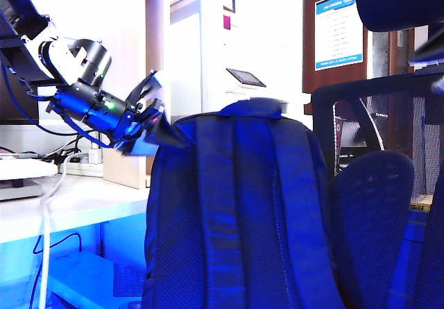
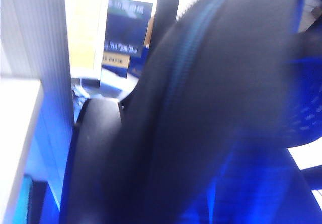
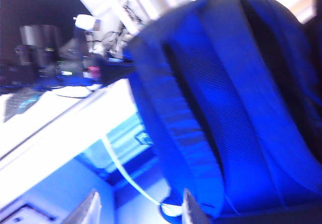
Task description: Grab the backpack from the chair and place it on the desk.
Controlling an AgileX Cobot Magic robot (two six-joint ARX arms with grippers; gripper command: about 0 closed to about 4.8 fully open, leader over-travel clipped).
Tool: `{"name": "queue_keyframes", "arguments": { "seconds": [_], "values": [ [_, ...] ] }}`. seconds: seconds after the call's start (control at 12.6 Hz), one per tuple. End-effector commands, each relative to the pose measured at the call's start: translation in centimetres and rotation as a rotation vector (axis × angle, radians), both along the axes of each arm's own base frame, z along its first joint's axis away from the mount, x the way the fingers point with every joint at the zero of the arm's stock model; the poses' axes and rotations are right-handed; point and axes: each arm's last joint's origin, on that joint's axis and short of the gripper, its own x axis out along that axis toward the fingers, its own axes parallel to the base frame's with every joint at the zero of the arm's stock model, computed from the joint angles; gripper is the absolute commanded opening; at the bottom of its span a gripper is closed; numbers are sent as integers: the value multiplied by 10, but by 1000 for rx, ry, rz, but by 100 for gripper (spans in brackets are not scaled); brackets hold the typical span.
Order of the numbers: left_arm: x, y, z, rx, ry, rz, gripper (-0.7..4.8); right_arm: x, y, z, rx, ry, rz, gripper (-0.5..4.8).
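The backpack (image 1: 243, 212) is standing upright on the chair (image 1: 378, 184), right of the desk (image 1: 76, 205). The left gripper (image 1: 154, 125) is pressing against its upper left corner; grip state undeterminable. The right gripper (image 3: 138, 209) is hovering nearby, fingers spread apart.

Count: one backpack (image 1: 236, 212) with two shoulder straps, one chair (image 1: 378, 184), one desk (image 1: 76, 208), one printer (image 1: 229, 52), one wall poster (image 1: 338, 29), two tools, left (image 1: 149, 118) and right (image 3: 138, 211)
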Motion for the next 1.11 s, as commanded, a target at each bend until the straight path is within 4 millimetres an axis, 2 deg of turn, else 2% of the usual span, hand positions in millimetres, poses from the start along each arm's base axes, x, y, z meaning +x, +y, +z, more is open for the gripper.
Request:
{"name": "queue_keyframes", "arguments": {
  "seconds": [0.08, 0.24, 0.4, 0.55, 0.71, 0.87, 1.11],
  "values": [
    [5, -3, 14, -38, -140, -23, -5, -1, 2, 6, 57, -23, 70, 212],
    [3, -3, 31, -63, -192, -19, -5, -2, 2, 6, 61, -13, 94, 212],
    [-2, 0, 63, -75, -316, 16, -6, -2, 3, 6, 63, -12, 106, 212],
    [-14, 5, 107, -95, -463, 64, -5, -2, 3, 5, 61, -7, 124, 212],
    [-33, 10, 152, -132, -601, 96, -5, -3, 4, 2, 17, 1, 168, 212],
    [-55, 18, 189, -144, -698, 170, -6, -4, 4, 3, 5, -21, 205, 212],
    [-82, 51, 236, -167, -839, 303, -5, -6, 4, 16, -25, -91, 237, 212]
  ]
}}
